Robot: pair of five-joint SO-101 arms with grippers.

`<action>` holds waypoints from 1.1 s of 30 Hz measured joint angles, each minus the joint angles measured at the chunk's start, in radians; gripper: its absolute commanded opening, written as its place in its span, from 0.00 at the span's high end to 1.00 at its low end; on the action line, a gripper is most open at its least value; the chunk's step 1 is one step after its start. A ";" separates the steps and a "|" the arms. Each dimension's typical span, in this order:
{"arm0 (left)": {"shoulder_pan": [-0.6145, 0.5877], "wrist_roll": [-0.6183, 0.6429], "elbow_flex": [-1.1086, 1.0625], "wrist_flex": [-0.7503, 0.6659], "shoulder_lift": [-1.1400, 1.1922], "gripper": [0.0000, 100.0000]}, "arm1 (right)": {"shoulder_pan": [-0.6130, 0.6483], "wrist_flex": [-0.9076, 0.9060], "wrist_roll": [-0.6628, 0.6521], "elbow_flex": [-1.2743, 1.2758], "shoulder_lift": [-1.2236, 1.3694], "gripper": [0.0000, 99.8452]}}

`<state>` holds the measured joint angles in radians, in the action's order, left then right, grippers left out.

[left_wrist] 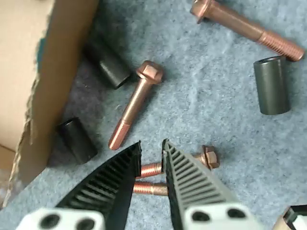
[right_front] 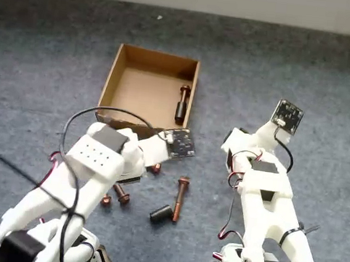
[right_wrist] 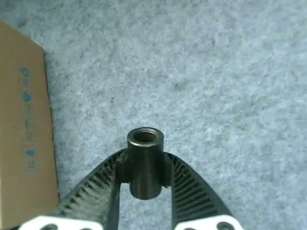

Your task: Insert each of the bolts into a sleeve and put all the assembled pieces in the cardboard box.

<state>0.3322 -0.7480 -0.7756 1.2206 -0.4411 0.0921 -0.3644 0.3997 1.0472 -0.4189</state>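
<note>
In the left wrist view the left fingers [left_wrist: 192, 182] cover the shaft of one bolt [left_wrist: 209, 156] and all but a short threaded stretch of a second bolt [left_wrist: 149, 189], whose head is hidden. The cardboard box [left_wrist: 29, 57] is cut off by the edge in both wrist views. In the high view the left arm [right_front: 98, 154] hides part of the box's near wall.

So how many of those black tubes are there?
5. Three tubes lie on the carpet: two beside the box, one farther off. One is in the right claw. One is inside the box, on a bolt. Others may be hidden.
</note>
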 measured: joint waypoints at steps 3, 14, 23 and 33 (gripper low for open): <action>0.038 -0.002 0.052 0.000 0.103 0.80 | 0.002 0.000 0.000 0.000 0.000 1.00; 0.066 0.046 0.141 -0.120 0.379 0.80 | -0.046 0.000 0.000 0.000 0.000 1.00; 0.060 0.051 0.242 -0.189 0.523 0.80 | -0.048 0.000 0.000 0.000 0.000 1.00; 0.037 0.051 0.287 -0.189 0.551 0.80 | -0.048 0.000 0.000 0.000 0.000 1.00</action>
<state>0.3690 -0.6974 -0.4887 1.0319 0.1097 0.0445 -0.3644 0.3997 1.0472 -0.4189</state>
